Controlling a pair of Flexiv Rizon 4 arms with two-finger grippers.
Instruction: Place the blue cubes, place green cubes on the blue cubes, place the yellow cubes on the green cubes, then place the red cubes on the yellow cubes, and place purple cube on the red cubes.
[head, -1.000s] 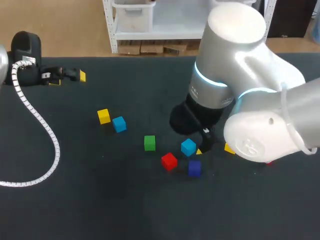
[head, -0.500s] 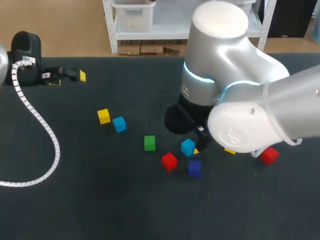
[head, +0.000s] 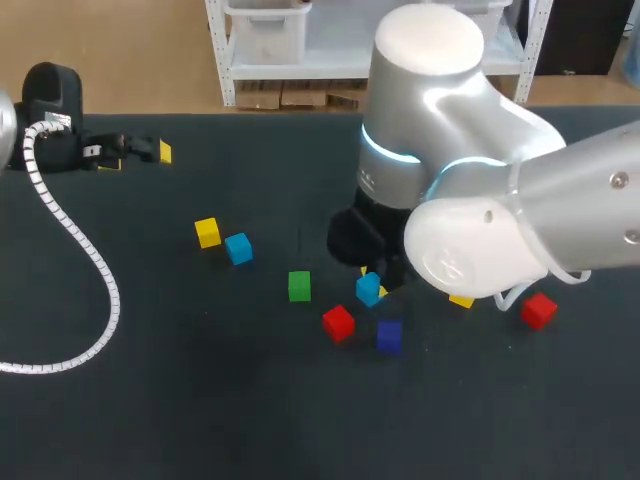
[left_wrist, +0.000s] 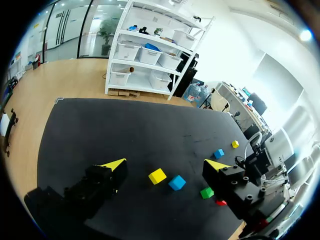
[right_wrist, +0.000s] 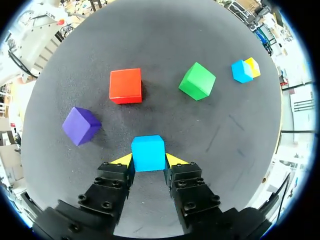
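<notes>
Dark table mat, with our right gripper clamped on a blue cube.

Head view: our right arm comes in from the right and reaches past the middle. The blue cube sits at its black wrist end, near a green cube, a red cube and a purple cube. A yellow cube and a second blue cube sit just beside each other further left, and our left gripper lies at the far left. Left wrist view: our left gripper's fingers stand wide apart over the mat, with the yellow cube and second blue cube ahead. Right wrist view: both yellow tips press opposite sides of the blue cube, whose faces are square to the fingers. The red, purple and green cubes lie ahead of it, apart from one another.
</notes>
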